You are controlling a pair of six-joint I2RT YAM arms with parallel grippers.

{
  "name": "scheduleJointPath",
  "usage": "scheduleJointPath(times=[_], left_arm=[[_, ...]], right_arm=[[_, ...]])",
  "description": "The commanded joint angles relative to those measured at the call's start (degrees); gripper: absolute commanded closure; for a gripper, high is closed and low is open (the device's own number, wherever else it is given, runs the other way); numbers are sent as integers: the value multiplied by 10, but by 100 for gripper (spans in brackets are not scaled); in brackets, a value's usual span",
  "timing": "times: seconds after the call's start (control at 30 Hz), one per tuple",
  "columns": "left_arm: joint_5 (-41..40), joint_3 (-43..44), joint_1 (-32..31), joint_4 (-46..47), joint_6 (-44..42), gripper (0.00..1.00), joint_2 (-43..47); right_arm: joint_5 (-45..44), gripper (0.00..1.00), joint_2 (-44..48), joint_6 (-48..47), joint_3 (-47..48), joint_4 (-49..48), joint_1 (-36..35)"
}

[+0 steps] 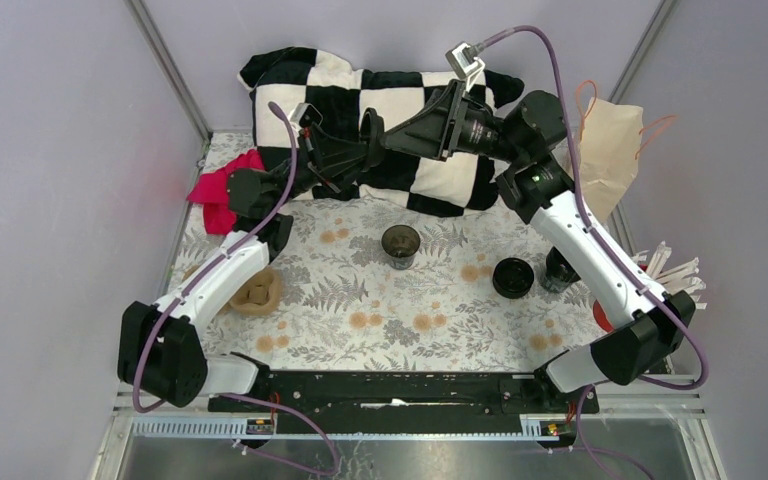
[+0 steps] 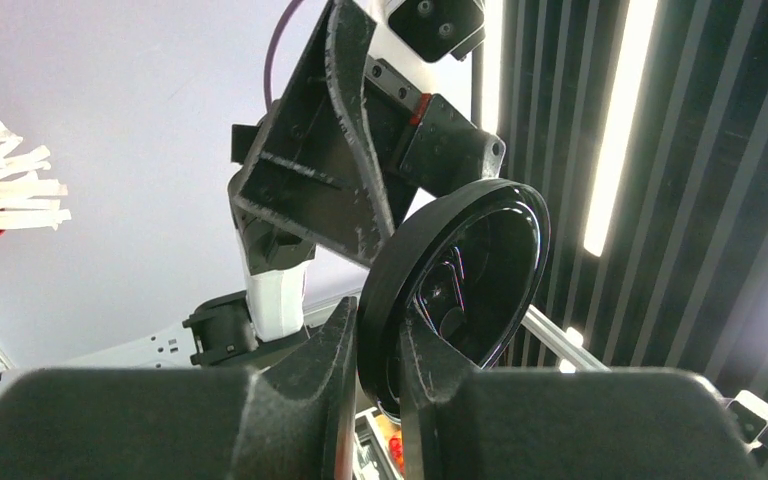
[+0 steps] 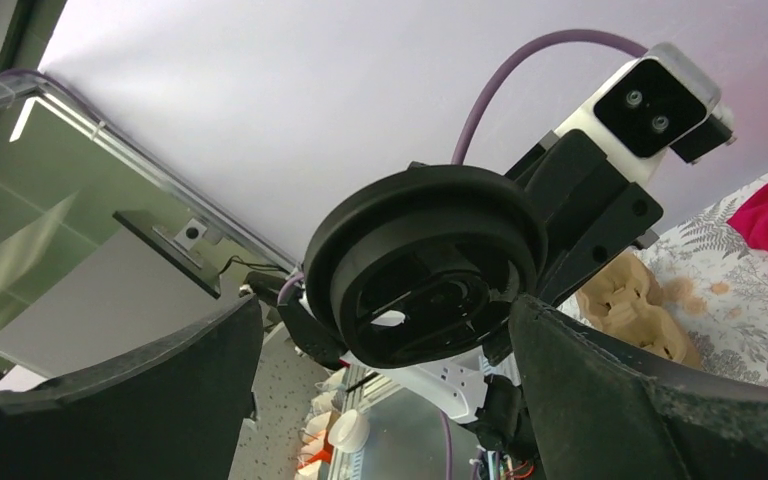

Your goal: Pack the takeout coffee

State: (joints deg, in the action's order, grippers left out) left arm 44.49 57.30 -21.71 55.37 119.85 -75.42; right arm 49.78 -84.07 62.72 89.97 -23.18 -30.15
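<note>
Left claw [image 2: 372, 385] pinching lid [image 2: 465, 265] by its rim, mid-air at 12 o'clock. Right claw [image 3: 380, 330] spread wide around it. Open cup [image 1: 400, 243] at table [image 1: 360, 320] centre, second cup [image 1: 513, 277] at 3. Risk: the edge grip is thin, so the lid may slip or tilt in a handover.

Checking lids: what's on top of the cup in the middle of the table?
Nothing; the cup stands open, brownish inside, contents unclear. The left tool pinches a lid aloft.
</note>
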Motion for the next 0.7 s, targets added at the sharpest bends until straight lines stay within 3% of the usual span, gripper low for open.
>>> scheduleJointPath(times=[0.0,0.13,0.37,0.53,0.67], left_arm=[[-19,12,-8,79,149,89,-14],[-18,12,-14,131,177,89,-26],[4,37,-16,143,186,89,-41],[9,48,-16,144,185,89,-46],[7,40,-19,149,182,89,-41]], right_arm=[[28,0,9,-15,-6,-65,-11],[35,3,-17,1,12,-96,-24],[34,3,-5,-31,3,-88,-32],[-5,0,8,-110,10,24,-31],[-12,0,6,-120,21,50,-30]])
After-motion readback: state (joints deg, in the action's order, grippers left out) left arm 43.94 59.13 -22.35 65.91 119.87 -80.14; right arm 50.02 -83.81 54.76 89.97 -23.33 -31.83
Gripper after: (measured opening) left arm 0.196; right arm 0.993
